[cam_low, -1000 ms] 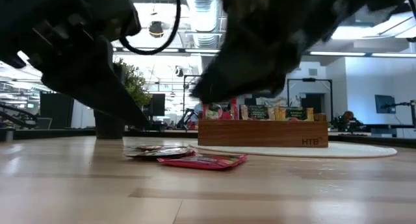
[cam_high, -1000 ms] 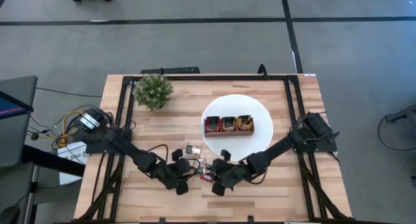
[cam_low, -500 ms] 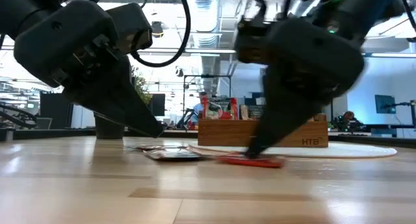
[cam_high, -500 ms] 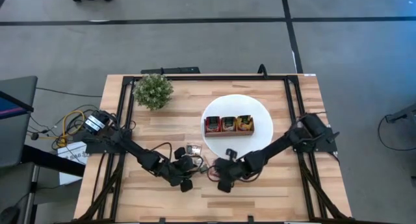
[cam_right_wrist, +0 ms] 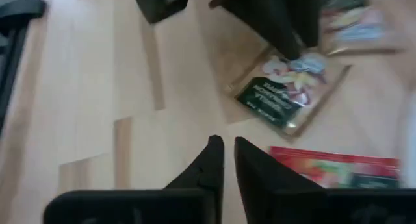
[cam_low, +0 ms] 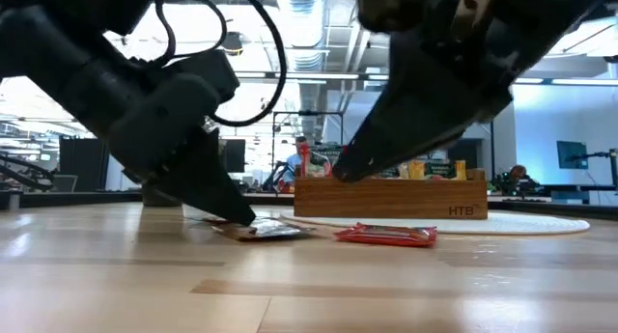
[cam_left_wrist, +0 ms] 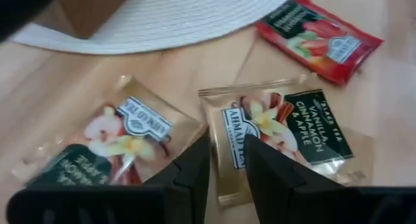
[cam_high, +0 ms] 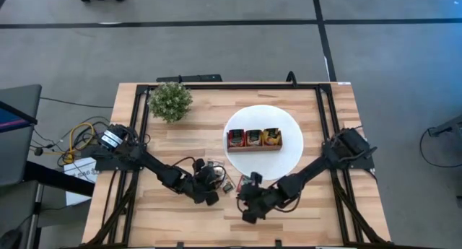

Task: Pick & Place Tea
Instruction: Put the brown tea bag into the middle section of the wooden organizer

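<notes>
- The left gripper (cam_left_wrist: 226, 141) is reaching down at the near middle of the table (cam_high: 173, 144). Its fingers are standing slightly apart, astride the edge of a pale sachet (cam_left_wrist: 286, 130), and its tips are touching down there in the low view.
- That sachet is lying flat on the wood, not yet lifted, with a second pale sachet (cam_left_wrist: 110, 143) just beside it.
- The right gripper (cam_right_wrist: 227, 143) is hanging just above the table, its fingers almost closed and holding nothing.
- A red sachet (cam_left_wrist: 318, 36) is lying flat on the wood near it, close to the rim of the plate (cam_left_wrist: 162, 16).
- More tea is standing upright in the tray (cam_low: 386, 198) on the plate.
- The sachets are looking very light, thin and limp, and their foil is likely behaving slippery, so a flat one is giving the fingers little to bite on.
- The sealed border is looking like the best hold: one finger tipping the edge up, then a pinch across the rim rather than the middle.
- A hard squeeze is risking only a crease, but a loose one is risking the sachet sliding away or dragging its neighbour along.
</notes>
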